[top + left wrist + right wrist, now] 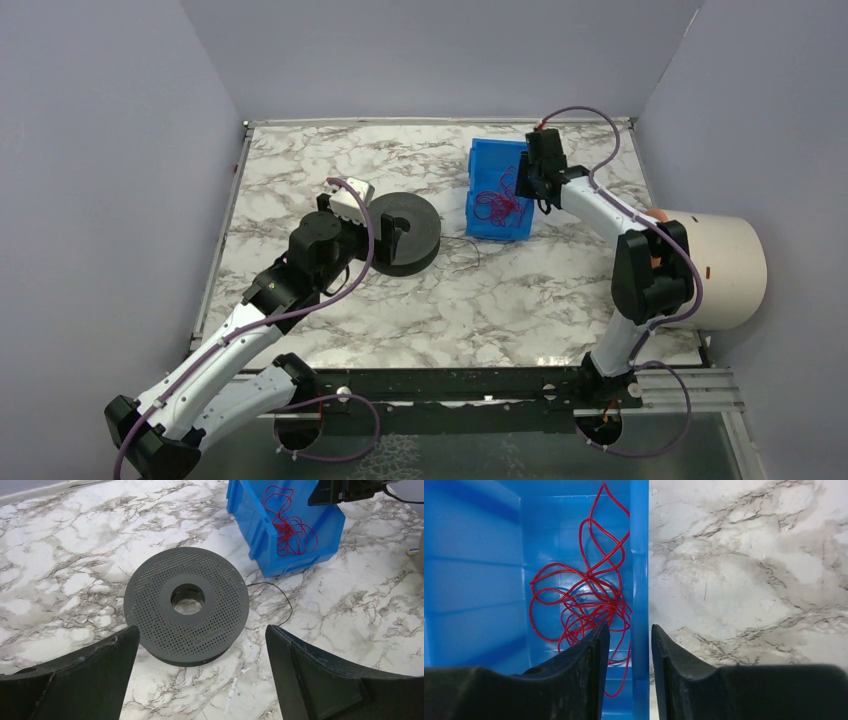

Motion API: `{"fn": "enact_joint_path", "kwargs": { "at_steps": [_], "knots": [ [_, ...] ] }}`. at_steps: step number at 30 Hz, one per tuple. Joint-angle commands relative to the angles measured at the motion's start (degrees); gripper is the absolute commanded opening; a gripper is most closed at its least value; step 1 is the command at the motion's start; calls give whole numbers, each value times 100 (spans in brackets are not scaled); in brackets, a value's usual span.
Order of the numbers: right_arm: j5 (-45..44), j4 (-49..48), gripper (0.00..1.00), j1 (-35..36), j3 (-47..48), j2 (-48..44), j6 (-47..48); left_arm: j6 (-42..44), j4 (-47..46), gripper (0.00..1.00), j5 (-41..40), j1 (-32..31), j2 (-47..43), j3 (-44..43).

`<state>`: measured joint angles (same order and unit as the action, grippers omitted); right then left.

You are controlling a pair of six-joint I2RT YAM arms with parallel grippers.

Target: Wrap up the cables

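A dark perforated spool (405, 232) lies flat on the marble table; it also shows in the left wrist view (186, 605). A thin black cable (286, 600) trails from its right side. My left gripper (202, 630) is open and empty, hovering just short of the spool's near edge (392, 238). A tangle of red cable (497, 205) lies in the blue bin (497, 160), seen too in the wrist views (290, 527) (584, 600). My right gripper (630, 630) is narrowly open, its jaws astride the bin's right wall (640, 555), one inside and one outside, above the bin's right side (527, 185).
A large white cylinder (715, 270) lies at the table's right edge beside the right arm. Grey walls enclose the table on the left, back and right. The bin (250, 520) stands just right of the spool.
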<state>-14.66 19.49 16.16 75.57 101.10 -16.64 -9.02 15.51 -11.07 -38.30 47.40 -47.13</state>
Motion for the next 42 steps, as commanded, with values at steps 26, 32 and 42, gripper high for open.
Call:
{"fn": "enact_joint_path", "kwargs": {
  "at_steps": [26,32,42],
  "knots": [
    [439,-29,1,-192,660,611,1072,-100,-188,99,253,16,-73,-147],
    [168,91,23,-193,778,764,1022,-83,-182,99,208,20,-85,-147],
    [341,174,43,-181,762,69,918,-83,-182,99,224,16,-24,-147]
  ]
}}
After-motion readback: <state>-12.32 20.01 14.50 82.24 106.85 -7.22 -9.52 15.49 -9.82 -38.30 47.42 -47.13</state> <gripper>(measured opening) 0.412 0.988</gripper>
